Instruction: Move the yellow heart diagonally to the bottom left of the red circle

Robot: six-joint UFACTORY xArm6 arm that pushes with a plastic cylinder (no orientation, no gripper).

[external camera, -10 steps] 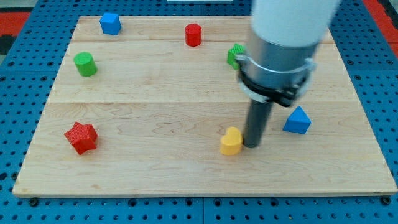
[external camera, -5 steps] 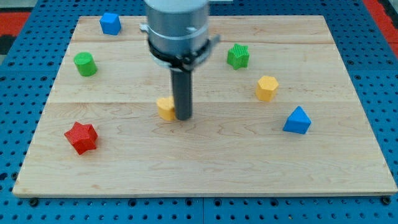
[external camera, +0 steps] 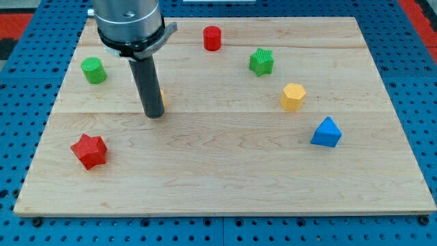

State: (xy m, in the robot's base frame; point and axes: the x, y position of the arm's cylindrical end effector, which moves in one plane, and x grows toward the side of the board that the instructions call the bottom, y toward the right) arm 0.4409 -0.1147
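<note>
The yellow heart [external camera: 162, 98] is almost wholly hidden behind my rod; only a thin yellow sliver shows at the rod's right edge, left of the board's middle. My tip [external camera: 153, 115] rests on the board right against it, on its near left side. The red circle [external camera: 212, 38] stands near the view's top, up and to the right of the heart and the tip.
A green cylinder [external camera: 93, 70] stands at the left, a red star [external camera: 89, 150] at lower left. A green star [external camera: 261, 61], a yellow hexagon [external camera: 293, 96] and a blue triangle [external camera: 326, 132] are on the right. The arm's body hides the top left corner.
The rod has swept from lower right to the upper left, pushing the yellow heart along. The heart is now mostly hidden behind the rod, and the red circle is uncovered again.
</note>
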